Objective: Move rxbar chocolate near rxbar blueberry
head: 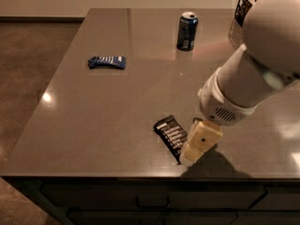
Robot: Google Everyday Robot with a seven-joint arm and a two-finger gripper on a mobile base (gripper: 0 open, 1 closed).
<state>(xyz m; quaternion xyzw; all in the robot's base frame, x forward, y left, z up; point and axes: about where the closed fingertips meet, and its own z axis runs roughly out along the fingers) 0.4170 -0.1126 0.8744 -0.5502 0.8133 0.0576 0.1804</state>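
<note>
The rxbar chocolate [169, 132], a black wrapper with rows of white text, lies flat near the table's front edge, angled. The rxbar blueberry [107, 62], a dark blue wrapper with white text, lies far off at the table's left middle. My gripper [191, 157] hangs from the white arm on the right and sits low over the right end of the black bar, covering that end.
A blue soda can [186, 31] stands upright at the back middle of the grey table [93, 121]. A black wire basket [241, 8] stands at the back right corner. The table's front edge runs just below the gripper.
</note>
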